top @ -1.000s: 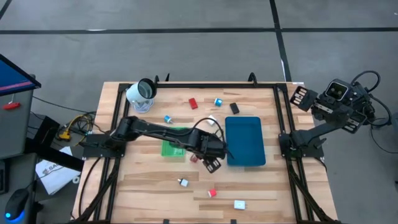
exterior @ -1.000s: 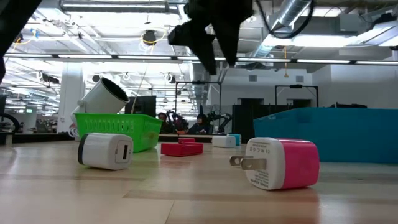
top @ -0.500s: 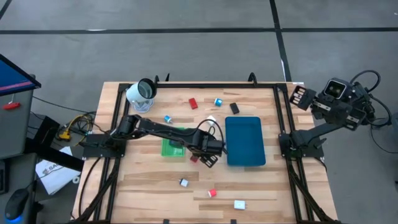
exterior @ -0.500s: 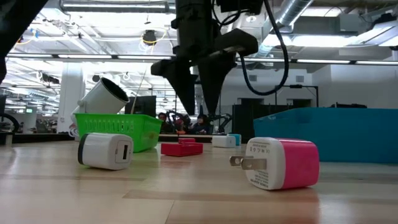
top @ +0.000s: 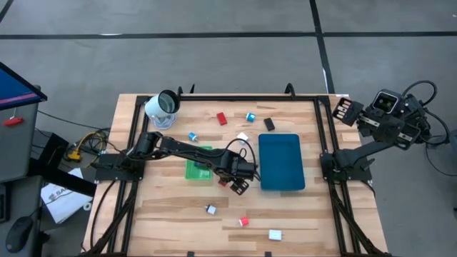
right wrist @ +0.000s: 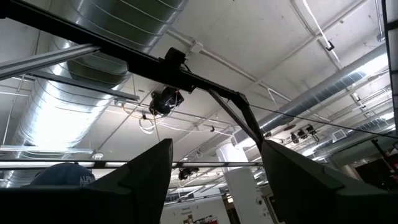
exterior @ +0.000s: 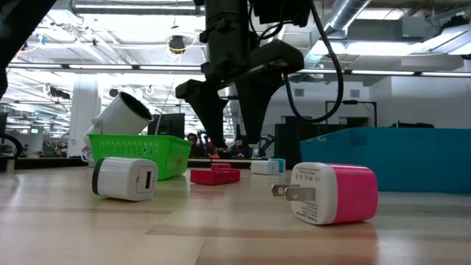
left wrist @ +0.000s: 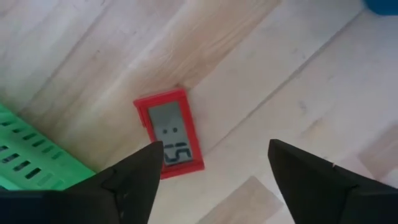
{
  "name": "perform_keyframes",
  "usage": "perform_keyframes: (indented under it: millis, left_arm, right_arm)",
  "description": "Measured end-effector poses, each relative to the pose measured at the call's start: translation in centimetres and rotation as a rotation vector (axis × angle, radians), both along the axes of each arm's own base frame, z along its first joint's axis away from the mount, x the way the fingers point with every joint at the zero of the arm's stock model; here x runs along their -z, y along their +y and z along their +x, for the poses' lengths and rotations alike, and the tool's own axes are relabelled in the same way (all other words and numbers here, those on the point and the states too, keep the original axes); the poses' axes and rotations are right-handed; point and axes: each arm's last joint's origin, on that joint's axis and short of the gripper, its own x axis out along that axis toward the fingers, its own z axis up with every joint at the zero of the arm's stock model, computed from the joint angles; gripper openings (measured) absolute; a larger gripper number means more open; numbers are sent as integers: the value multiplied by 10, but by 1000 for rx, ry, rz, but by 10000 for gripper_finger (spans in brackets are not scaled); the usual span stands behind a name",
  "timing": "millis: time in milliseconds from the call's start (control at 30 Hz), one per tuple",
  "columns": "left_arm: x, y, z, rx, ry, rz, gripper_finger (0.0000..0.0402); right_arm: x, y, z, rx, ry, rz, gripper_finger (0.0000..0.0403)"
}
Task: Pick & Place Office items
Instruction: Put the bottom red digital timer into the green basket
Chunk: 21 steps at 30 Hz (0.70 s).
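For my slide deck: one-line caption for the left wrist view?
Left gripper open above a red digital clock lying flat on the wooden table, beside the green tray.

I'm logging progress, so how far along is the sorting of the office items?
Barely started: the blue tray looks empty. In hand: the left gripper, open, hovers over the red clock beside the green tray. Left: the pink plug, white plug and other scattered pieces. The right gripper waits off-table.

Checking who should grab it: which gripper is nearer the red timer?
Left. The left gripper hangs open just above the red timer, beside the green tray. The right gripper is raised off the table's far right corner.
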Motion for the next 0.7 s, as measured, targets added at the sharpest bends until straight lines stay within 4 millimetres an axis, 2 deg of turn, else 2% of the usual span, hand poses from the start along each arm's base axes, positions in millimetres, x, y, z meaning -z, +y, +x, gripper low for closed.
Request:
perform_keyframes:
  millis: [233, 467, 700]
  left_arm:
    - [0, 6, 1, -14, 1, 0, 313]
    - [9, 14, -1, -22, 18, -18, 309]
    - [20, 13, -6, -8, 47, -40, 306]
  right_arm:
    - [0, 0, 0, 2, -1, -2, 240]
    - [0, 0, 0, -3, 1, 2, 240]
    - [0, 0, 0, -3, 1, 2, 240]
